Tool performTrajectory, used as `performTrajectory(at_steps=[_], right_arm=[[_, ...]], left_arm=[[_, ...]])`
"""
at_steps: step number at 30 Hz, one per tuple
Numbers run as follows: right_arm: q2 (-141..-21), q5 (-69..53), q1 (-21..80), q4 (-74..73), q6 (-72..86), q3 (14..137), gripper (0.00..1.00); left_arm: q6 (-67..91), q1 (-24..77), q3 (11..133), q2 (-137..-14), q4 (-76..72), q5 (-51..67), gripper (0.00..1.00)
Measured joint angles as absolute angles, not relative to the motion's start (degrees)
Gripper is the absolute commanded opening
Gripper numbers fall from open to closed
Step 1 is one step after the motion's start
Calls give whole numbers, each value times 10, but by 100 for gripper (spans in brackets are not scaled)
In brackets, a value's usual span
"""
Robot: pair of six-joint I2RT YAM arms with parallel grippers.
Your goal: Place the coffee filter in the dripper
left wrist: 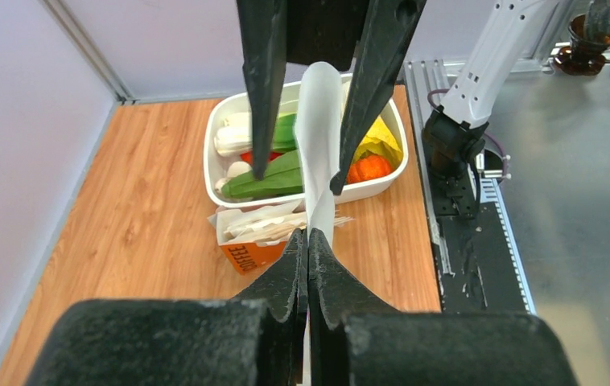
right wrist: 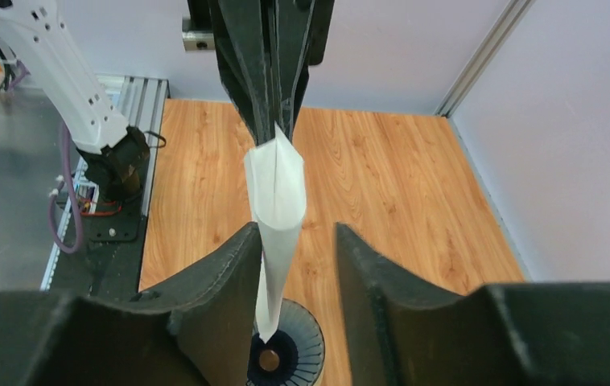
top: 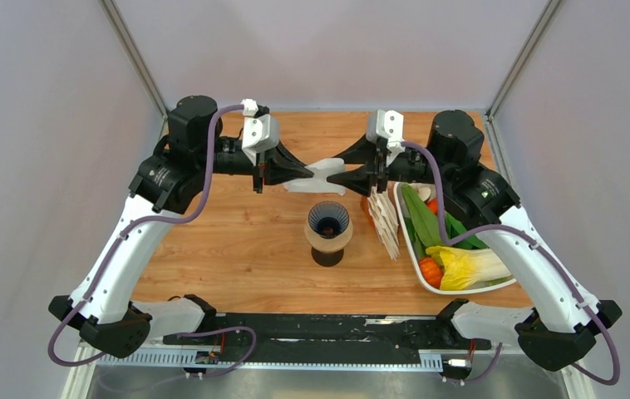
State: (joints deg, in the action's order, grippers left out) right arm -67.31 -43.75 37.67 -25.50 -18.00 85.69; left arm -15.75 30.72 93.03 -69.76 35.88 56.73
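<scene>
Things counted
There were two arms point(top: 120, 249) point(top: 536, 258), one paper filter point(top: 316, 176), one dripper point(top: 329, 220), one filter box point(top: 385, 223), one vegetable tray point(top: 418, 270).

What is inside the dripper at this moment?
In the dripper, only ribbed wall and a brownish opening at the bottom show; no paper lies there. The coffee filter, held higher up, covers part of it in the right wrist view.

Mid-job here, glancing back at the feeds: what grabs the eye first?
The white paper filter hangs in mid-air between the two grippers over the far middle of the table: the left gripper is shut on it, the right gripper open around its other end. Just nearer, the dark blue dripper sits empty on a tan ring, and a white tray of bright vegetables lies at the right.
</scene>
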Motion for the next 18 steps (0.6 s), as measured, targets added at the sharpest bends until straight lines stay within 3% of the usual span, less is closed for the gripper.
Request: performTrajectory(at_steps=[2, 3, 6, 7, 9, 10, 11, 12, 13, 15, 16, 18], right_arm=[[-673, -437, 377, -255, -180, 868, 8], [-673, -438, 377, -255, -182, 871, 1], [-673, -444, 377, -255, -181, 875, 0], [-673, -447, 377, -257, -181, 875, 5], [-673, -450, 377, -261, -181, 875, 47], [-673, -451, 377, -262, -178, 875, 49], [-673, -452, 377, -263, -176, 875, 33], [-673, -451, 377, -262, -179, 875, 8], [-673, -451, 377, -261, -179, 875, 0], [-673, -452, 377, -262, -184, 875, 0], [-673, -454, 377, -263, -183, 875, 3], [-672, -456, 377, -264, -183, 875, 58]], left_arm=[[-158, 307, 930, -700, 365, 569, 0], [-158, 307, 930, -701, 367, 569, 0], [-160, 307, 930, -705, 374, 570, 0], [-162, 307, 930, -706, 377, 569, 0], [-163, 307, 930, -706, 380, 569, 0], [-164, 307, 930, -706, 380, 569, 0], [-164, 307, 930, -706, 381, 569, 0], [-164, 307, 930, -706, 382, 569, 0], [-163, 307, 930, -706, 382, 569, 0], [-163, 307, 930, -706, 383, 569, 0], [-163, 307, 930, -706, 383, 569, 0], [-161, 307, 930, -706, 383, 569, 0]])
